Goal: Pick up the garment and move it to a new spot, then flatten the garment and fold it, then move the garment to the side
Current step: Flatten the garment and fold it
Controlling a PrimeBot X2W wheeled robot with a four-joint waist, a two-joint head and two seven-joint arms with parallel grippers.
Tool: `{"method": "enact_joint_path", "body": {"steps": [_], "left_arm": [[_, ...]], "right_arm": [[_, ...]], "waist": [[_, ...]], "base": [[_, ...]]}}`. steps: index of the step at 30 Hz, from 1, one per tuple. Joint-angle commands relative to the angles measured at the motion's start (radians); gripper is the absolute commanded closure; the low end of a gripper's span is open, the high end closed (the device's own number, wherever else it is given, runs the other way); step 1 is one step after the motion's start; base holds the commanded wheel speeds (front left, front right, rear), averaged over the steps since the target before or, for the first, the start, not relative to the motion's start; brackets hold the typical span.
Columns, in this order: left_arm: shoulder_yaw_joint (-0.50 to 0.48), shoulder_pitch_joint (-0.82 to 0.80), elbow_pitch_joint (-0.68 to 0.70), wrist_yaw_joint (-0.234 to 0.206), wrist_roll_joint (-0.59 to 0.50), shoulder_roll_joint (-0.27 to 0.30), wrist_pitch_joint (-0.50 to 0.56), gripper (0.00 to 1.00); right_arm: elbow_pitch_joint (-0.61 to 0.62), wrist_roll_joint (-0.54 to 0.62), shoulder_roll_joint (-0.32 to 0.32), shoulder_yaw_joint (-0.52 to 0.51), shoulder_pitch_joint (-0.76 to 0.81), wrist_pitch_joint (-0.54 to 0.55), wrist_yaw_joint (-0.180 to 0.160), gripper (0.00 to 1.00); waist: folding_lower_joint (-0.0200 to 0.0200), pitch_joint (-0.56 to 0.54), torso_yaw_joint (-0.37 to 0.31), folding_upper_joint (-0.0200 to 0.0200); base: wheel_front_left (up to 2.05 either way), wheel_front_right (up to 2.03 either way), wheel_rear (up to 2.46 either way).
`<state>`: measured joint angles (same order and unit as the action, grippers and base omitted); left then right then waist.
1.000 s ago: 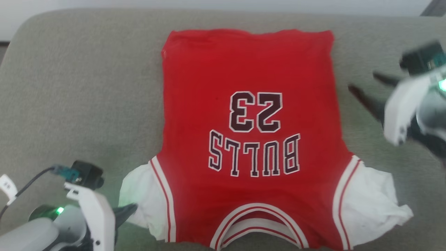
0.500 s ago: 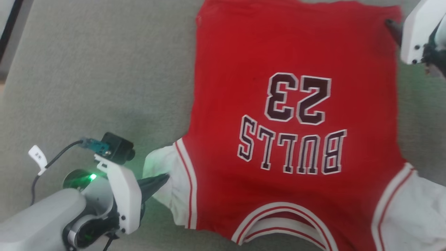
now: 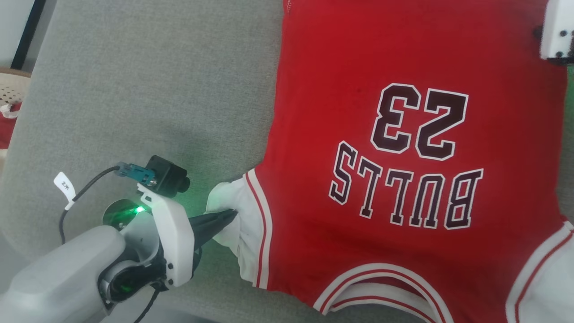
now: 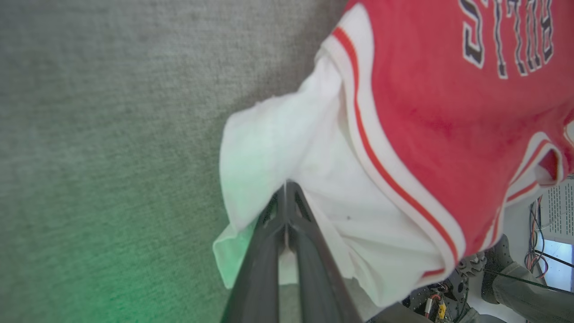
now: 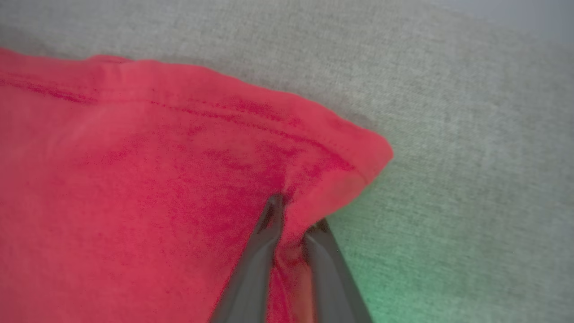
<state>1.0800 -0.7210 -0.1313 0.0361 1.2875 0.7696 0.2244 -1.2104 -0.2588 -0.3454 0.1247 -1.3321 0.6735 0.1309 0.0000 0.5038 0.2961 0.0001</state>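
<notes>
While the garment (image 3: pixel 403 54) lay flat on grey upholstery (image 3: pixel 157 89) | left gripper (image 4: pixel 285 186) clamped white sleeve (image 4: pixel 278 143) | right gripper (image 5: pixel 291 211) pinched far hem corner (image 5: pixel 358 157) | likely stretching it smooth.

Right tool (image 5: pixel 293 214): clamped on a fold near the corner (cloth bunched between both fingers)
Shirt (image 5: pixel 134 179): red, hemmed corner slightly lifted
Surface (image 5: pixel 471 112): grey, green-lit

The garment (image 3: pixel 341 80) carries "BULLS" and "23" in dark, white-outlined characters, upside down in the head view.
</notes>
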Motion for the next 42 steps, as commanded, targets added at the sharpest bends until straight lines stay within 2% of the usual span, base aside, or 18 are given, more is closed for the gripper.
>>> {"method": "enact_joint_path", "body": {"steps": [1,6,13,17,22,26,30,35,38,39,40,41,42], "left_arm": [[0.004,0.005,-0.048,-0.017,-0.004,0.005,-0.001,1.00],[-0.011,0.023,-0.064,-0.025,0.010,0.030,-0.015,1.00],[-0.023,0.049,-0.048,-0.045,0.027,0.077,-0.023,1.00],[-0.029,0.067,-0.026,-0.066,0.034,0.114,-0.025,1.00],[-0.037,0.090,0.007,-0.093,0.047,0.153,-0.030,1.00],[-0.043,0.107,0.030,-0.113,0.057,0.181,-0.034,1.00],[-0.045,0.114,0.050,-0.128,0.054,0.198,-0.033,1.00],[-0.044,0.115,0.068,-0.136,0.051,0.204,-0.028,1.00],[-0.045,0.111,0.069,-0.135,0.051,0.205,-0.026,1.00],[-0.045,0.110,0.070,-0.133,0.052,0.204,-0.027,1.00],[-0.047,0.111,0.068,-0.132,0.055,0.204,-0.028,1.00],[-0.046,0.112,0.066,-0.131,0.055,0.204,-0.027,1.00],[-0.045,0.113,0.064,-0.131,0.054,0.205,-0.026,1.00]], "right_arm": [[-0.056,0.017,0.016,0.003,0.067,0.020,0.000,1.00],[-0.036,0.031,0.043,0.057,0.091,0.034,0.000,1.00],[0.066,-0.045,0.069,0.155,0.181,0.067,0.000,1.00],[0.211,-0.152,0.049,0.233,0.287,0.121,0.000,1.00],[0.476,-0.302,-0.034,0.288,0.460,0.213,0.000,1.00],[0.684,-0.367,-0.093,0.254,0.621,0.288,0.000,1.00],[0.883,-0.390,-0.114,0.175,0.793,0.362,0.000,1.00],[1.057,-0.344,-0.063,0.041,0.997,0.424,0.000,1.00],[1.096,-0.309,-0.008,-0.026,1.086,0.424,0.000,1.00],[1.103,-0.291,0.007,-0.044,1.101,0.412,0.000,0.68],[1.106,-0.275,0.021,-0.057,1.117,0.405,0.000,0.53],[1.109,-0.262,0.030,-0.067,1.131,0.402,0.000,0.07],[1.116,-0.247,0.038,-0.079,1.139,0.396,0.000,0.00]], "waist": [[0.0000,-0.012,-0.013,-0.0001],[0.0000,-0.053,-0.055,-0.0001],[0.0000,-0.116,-0.126,-0.0001],[0.0000,-0.152,-0.172,-0.0001],[0.0000,-0.183,-0.220,-0.0001],[0.0000,-0.196,-0.254,-0.0001],[0.0000,-0.202,-0.276,-0.0001],[0.0000,-0.202,-0.290,-0.0001],[0.0000,-0.198,-0.295,-0.0001],[0.0000,-0.197,-0.296,-0.0001],[0.0000,-0.197,-0.299,-0.0001],[0.0000,-0.198,-0.301,-0.0001],[0.0000,-0.198,-0.303,-0.0001]], "base": [[0.00,0.00,0.00],[0.00,0.00,0.00],[0.00,0.00,0.00],[0.00,0.00,0.00],[0.00,0.00,0.00],[0.00,0.00,0.00],[0.00,0.00,0.00],[0.00,0.00,0.00],[0.00,0.00,0.00],[0.00,0.00,0.00],[0.00,0.00,0.00],[0.00,0.00,0.00],[0.00,0.00,0.00]]}}
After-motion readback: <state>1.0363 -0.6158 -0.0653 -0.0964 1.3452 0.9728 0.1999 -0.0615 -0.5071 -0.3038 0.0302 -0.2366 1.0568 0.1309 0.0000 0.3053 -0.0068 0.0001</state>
